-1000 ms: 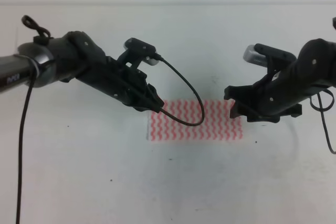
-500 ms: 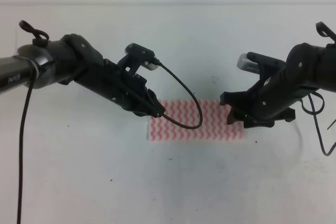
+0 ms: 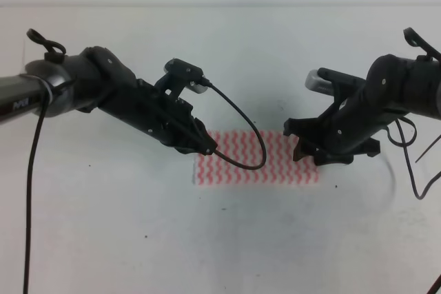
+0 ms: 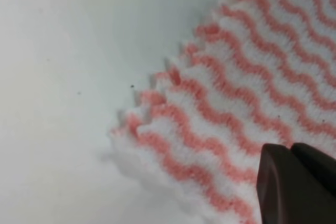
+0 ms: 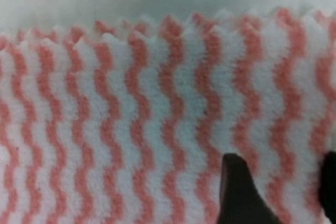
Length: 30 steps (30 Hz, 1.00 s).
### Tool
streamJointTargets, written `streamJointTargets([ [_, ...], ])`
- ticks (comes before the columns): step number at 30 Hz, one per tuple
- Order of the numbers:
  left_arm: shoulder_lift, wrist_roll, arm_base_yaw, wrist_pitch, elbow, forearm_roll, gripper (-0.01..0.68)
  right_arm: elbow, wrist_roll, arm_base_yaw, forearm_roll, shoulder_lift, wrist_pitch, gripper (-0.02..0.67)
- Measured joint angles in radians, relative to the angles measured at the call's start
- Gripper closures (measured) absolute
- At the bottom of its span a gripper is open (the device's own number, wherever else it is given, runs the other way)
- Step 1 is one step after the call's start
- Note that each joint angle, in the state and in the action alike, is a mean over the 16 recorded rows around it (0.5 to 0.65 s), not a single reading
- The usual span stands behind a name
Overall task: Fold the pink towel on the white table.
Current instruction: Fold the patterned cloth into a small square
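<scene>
At table centre, slightly toward 3 o'clock, the towel (image 3: 256, 158) is laid flat on the table (image 3: 227, 239) as a wide rectangle; its doubled scalloped edge is seen in the left wrist view. At the towel's 9 o'clock end the left gripper (image 3: 204, 147) is set low over the corner; whether it is spread cannot be told. At the 3 o'clock end the right gripper (image 3: 303, 149) is held with fingers (image 5: 237, 192) spread over the cloth. A black cable (image 3: 249, 135) loops in the air above the towel.
</scene>
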Motion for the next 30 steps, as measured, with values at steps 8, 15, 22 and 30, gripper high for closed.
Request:
streamJointTargets([
  [8, 0.000, 0.000, 0.000, 0.002, 0.000, 0.001, 0.678, -0.008, -0.002, 0.000, -0.021, 0.011, 0.009, 0.391],
  [15, 0.000, 0.000, 0.000, 0.006, 0.000, -0.001, 0.678, -0.008, -0.005, 0.000, -0.040, 0.018, 0.016, 0.474],
  [22, 0.000, 0.001, 0.000, 0.011, 0.000, -0.007, 0.678, -0.010, -0.005, 0.000, -0.042, 0.039, 0.020, 0.533],
  [30, 0.001, 0.004, 0.000, 0.022, 0.000, -0.014, 0.678, -0.009, -0.004, 0.000, -0.050, 0.063, 0.040, 0.538],
])
